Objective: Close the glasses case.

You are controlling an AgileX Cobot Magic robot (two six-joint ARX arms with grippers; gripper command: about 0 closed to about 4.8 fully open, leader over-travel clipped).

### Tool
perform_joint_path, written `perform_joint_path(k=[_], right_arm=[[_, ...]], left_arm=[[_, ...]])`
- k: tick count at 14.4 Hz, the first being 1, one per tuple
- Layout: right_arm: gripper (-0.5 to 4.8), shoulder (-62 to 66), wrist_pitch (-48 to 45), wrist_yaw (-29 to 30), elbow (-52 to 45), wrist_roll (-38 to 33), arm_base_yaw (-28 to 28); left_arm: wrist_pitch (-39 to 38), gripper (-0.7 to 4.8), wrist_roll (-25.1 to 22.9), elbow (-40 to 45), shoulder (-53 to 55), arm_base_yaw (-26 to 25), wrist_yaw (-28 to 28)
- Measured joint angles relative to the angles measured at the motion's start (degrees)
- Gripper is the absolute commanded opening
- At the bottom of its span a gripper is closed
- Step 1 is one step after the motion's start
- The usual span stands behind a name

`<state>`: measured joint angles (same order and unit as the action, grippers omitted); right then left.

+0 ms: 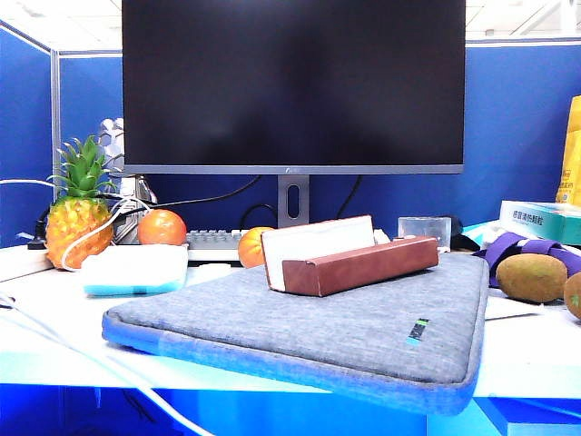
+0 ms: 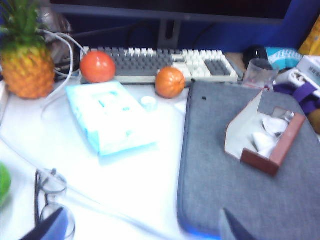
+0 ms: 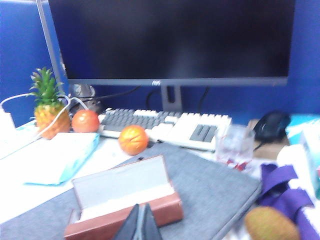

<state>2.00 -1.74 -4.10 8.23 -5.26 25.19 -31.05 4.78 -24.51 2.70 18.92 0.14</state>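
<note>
Nearest the exterior camera, a grey laptop sleeve (image 1: 318, 322) lay flat on the white tabletop (image 1: 54, 354), and the glasses case (image 1: 349, 259) rested on top of it toward its far side, its reddish-brown body lying long and its cream-lined flap standing upright behind it, so the case was open. In the left wrist view, white cloth showed inside the case (image 2: 265, 137). Neither arm appeared in the exterior view. The right gripper (image 3: 139, 225) hung just in front of the case's brown front wall in its own wrist view, its two dark fingers pressed together with nothing between them. The left gripper (image 2: 145, 227) showed only as two dark tips set wide apart at the edge of its wrist view, above the near corner of the sleeve and the bare tabletop, well apart from the case. Left of the sleeve lay a pale blue-and-white packet (image 1: 136, 270). Farther back stood a pineapple (image 1: 80, 209), two orange fruits (image 1: 162, 227), a keyboard (image 1: 213, 243) and a clear cup (image 1: 422, 227), with brown kiwis (image 1: 531, 277) off to the right. Behind everything rose a dark monitor (image 1: 292, 82) against blue partition walls.
</note>
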Motion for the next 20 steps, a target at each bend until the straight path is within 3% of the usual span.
perform_joint_path(k=[2,8,11,16,18,20], right_arm=[[-0.01,0.0,-0.1,1.0,0.0,-2.2,0.0],[0.00,0.0,3.1,1.3,0.0,-2.5,0.0],[0.00,0.0,-0.6,4.0,0.0,-2.5,0.0],[0.00,0.1,-7.5,2.3,0.0,-2.5,0.0],[0.00,0.1,-9.4,0.6,0.0,-2.5,0.0],[-0.01,0.1,-11.2,-0.9,0.0,-2.5,0.0]], left_arm=[[4.0,4.03,0.0,0.5,-0.1,0.0,0.0],[6.0,4.03,0.0,0.8,-0.1,0.0,-0.2],[9.5,4.03,0.8,-1.6,1.7,0.0,5.5],[12.0,4.03,0.1,-11.6,26.6,0.0,9.2],[13.3,4.03,-2.9,-17.8,38.6,0.0,11.6],[14.3,4.03,-5.9,-22.3,47.6,-0.1,10.1]])
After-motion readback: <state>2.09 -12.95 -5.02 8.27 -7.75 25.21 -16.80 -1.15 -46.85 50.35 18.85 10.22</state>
